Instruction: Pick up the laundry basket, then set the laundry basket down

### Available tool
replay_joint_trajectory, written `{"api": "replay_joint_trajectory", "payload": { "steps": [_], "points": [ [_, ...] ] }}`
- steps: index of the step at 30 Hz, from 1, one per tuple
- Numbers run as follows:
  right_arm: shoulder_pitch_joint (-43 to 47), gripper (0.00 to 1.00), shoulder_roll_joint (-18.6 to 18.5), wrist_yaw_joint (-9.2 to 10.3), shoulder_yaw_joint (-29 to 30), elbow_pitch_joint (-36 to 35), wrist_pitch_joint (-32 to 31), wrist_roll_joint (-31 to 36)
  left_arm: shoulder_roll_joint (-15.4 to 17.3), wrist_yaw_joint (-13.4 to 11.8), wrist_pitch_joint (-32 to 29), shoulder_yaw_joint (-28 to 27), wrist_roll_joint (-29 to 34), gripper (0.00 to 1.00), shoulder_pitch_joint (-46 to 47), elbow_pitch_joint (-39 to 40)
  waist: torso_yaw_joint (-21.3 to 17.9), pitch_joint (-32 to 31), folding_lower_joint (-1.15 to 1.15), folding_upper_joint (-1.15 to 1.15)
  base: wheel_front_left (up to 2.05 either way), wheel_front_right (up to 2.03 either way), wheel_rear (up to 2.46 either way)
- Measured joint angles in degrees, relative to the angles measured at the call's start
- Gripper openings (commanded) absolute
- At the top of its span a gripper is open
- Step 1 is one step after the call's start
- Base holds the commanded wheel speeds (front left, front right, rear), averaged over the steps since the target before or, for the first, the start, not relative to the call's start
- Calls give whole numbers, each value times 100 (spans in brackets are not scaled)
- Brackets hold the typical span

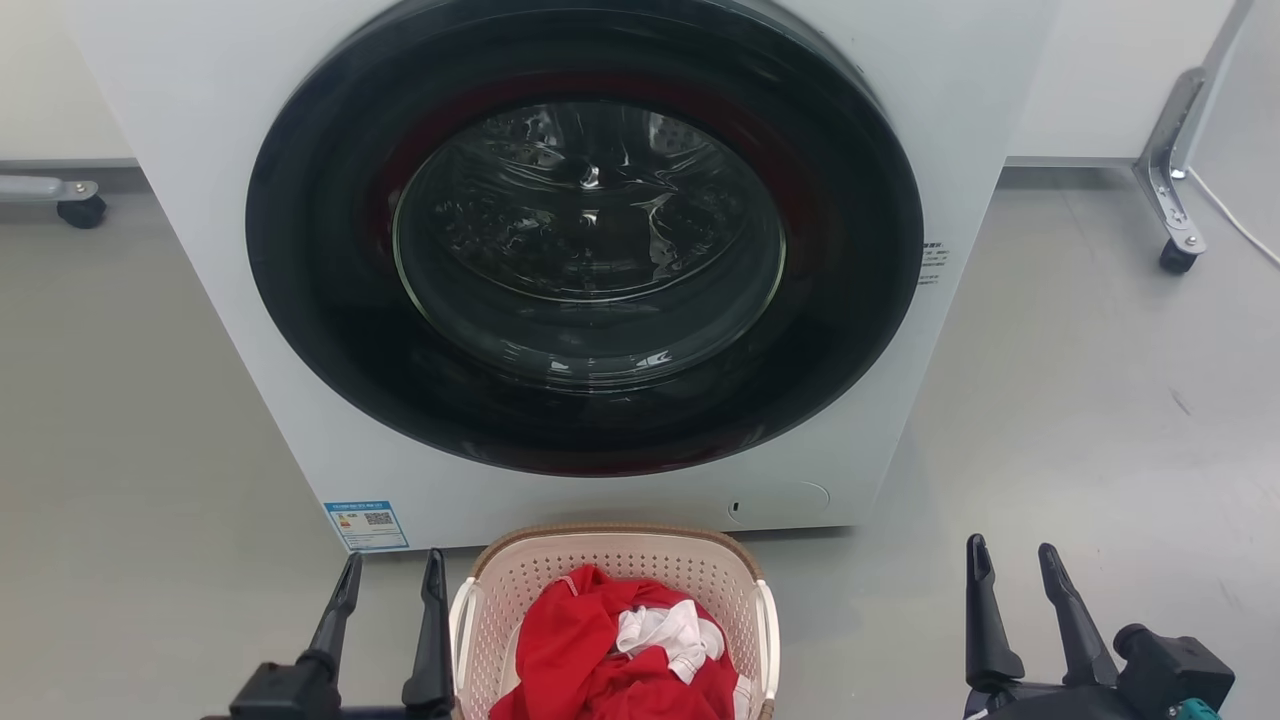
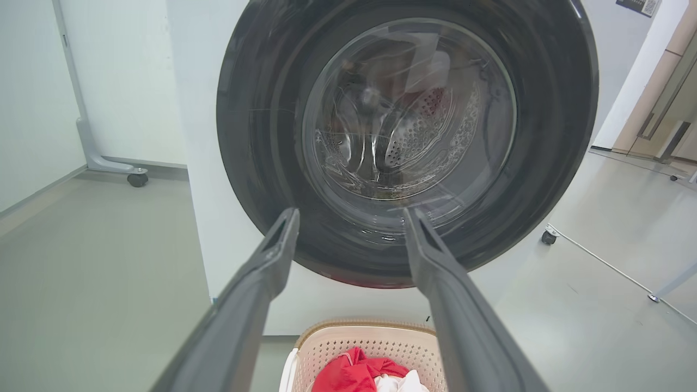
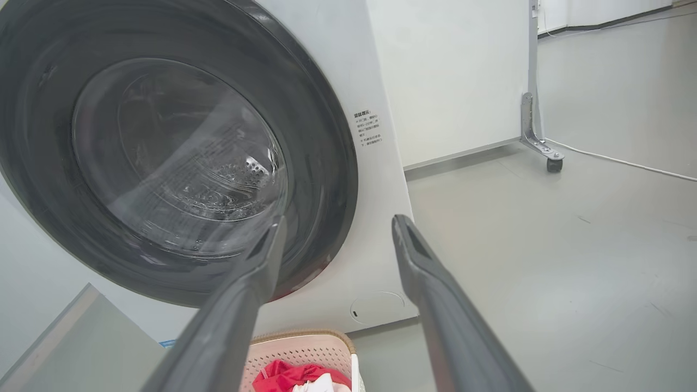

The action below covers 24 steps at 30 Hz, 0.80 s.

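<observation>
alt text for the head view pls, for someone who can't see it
A cream laundry basket holding red and white clothes sits on the grey floor before a white washing machine with its round dark door shut. Both open, the left gripper and right gripper flank it.

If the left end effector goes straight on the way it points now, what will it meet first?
Probably the washing machine door, near the lower edge of its glass. The left end effector is open and aims there; the laundry basket lies below that line. Depth is unclear.
</observation>
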State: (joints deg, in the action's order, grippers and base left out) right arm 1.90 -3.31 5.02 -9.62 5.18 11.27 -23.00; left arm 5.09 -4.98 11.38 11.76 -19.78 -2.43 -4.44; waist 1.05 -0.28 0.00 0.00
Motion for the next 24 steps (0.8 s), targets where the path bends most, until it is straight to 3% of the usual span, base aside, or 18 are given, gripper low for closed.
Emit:
{"api": "replay_joint_trajectory", "payload": {
  "steps": [15, 24],
  "points": [
    [121, 100, -7, 204, -64, -300, 303, 1291, -18, -211, 294, 119, 1109, 100, -169, 267, 15, 33, 0, 0, 0, 0, 0],
    [122, 100, -7, 210, 7, -300, 303, 1300, -55, -212, 311, 30, 1128, 100, -175, 277, 23, 51, 0, 0, 0, 0, 0]
  ]
}}
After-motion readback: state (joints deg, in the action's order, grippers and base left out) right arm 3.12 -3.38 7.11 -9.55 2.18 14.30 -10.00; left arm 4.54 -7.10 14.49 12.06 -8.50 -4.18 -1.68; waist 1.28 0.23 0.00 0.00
